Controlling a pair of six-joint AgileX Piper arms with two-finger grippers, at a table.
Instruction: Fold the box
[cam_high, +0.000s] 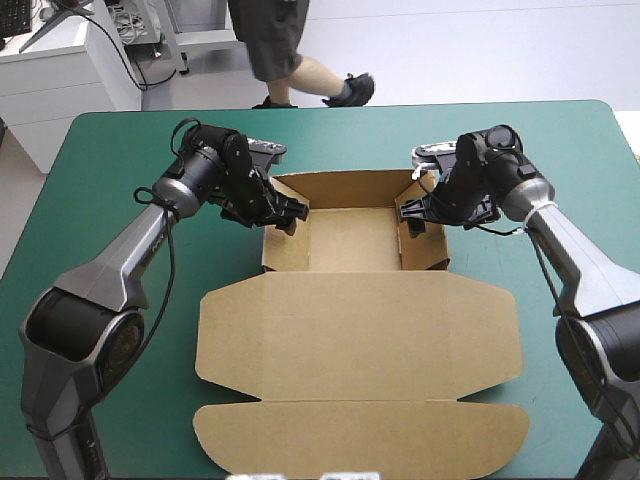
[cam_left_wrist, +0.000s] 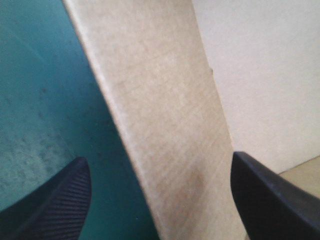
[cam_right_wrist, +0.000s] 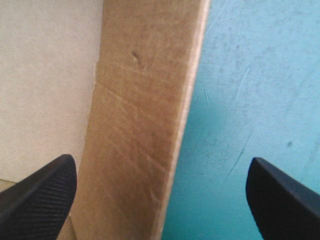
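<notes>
The brown box (cam_high: 350, 240) lies mid-table as an open tray with raised walls at its far part. Its lid (cam_high: 360, 330) lies flat toward the near edge, ending in a rounded flap (cam_high: 360, 440). My left gripper (cam_high: 288, 210) is at the tray's left wall near the far corner. In the left wrist view the gripper (cam_left_wrist: 160, 160) is open and straddles that wall (cam_left_wrist: 160, 100), one finger (cam_left_wrist: 55, 200) out over the cover. My right gripper (cam_high: 413, 212) is at the right wall. This gripper (cam_right_wrist: 161, 160) is also open, with the wall (cam_right_wrist: 145, 100) between its fingers (cam_right_wrist: 35, 200).
The teal-green cover (cam_high: 100, 250) shows bare on both sides of the box and beyond the tray up to the far edge. The lid's rounded flap reaches close to the table's near edge.
</notes>
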